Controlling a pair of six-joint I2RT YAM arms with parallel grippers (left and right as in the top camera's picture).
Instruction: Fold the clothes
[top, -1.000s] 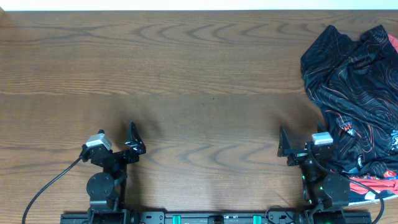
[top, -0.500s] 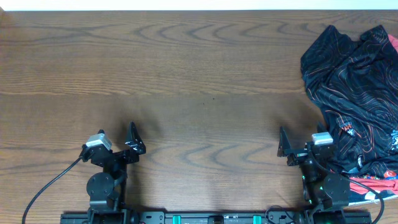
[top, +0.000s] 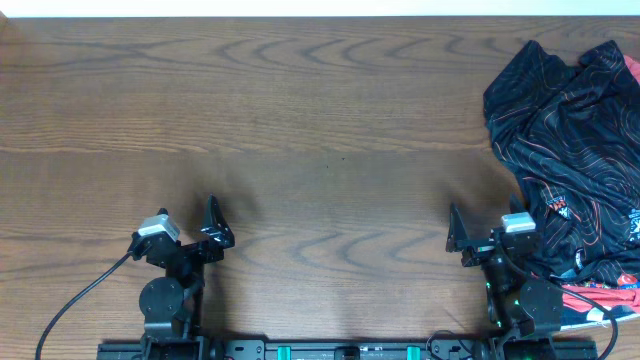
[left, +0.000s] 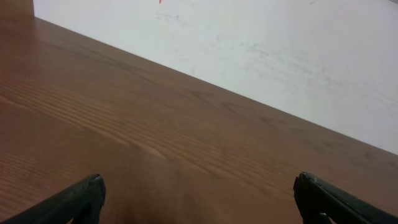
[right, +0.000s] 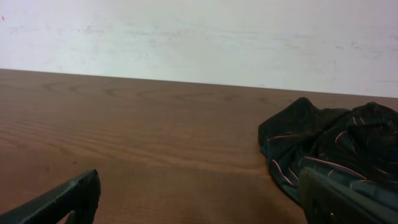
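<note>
**Start position: take one garment from the pile.**
Left gripper (top: 215, 228) and right gripper (top: 458, 232) sit at the near edge, jaws fully spread, holding nothing. A red shirt (top: 600, 300) edge shows near right; the crumpled, line-printed black jersey (top: 565, 150) heaps toward the far right. Pinch one soft layer at a hem and drag it onto the smooth wood-grain table (top: 320, 120).

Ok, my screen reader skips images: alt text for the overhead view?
A crumpled black jersey lies heaped at the right edge of the table, red cloth showing at its front end. The left end effector and right end effector sit open at the front, empty.
</note>
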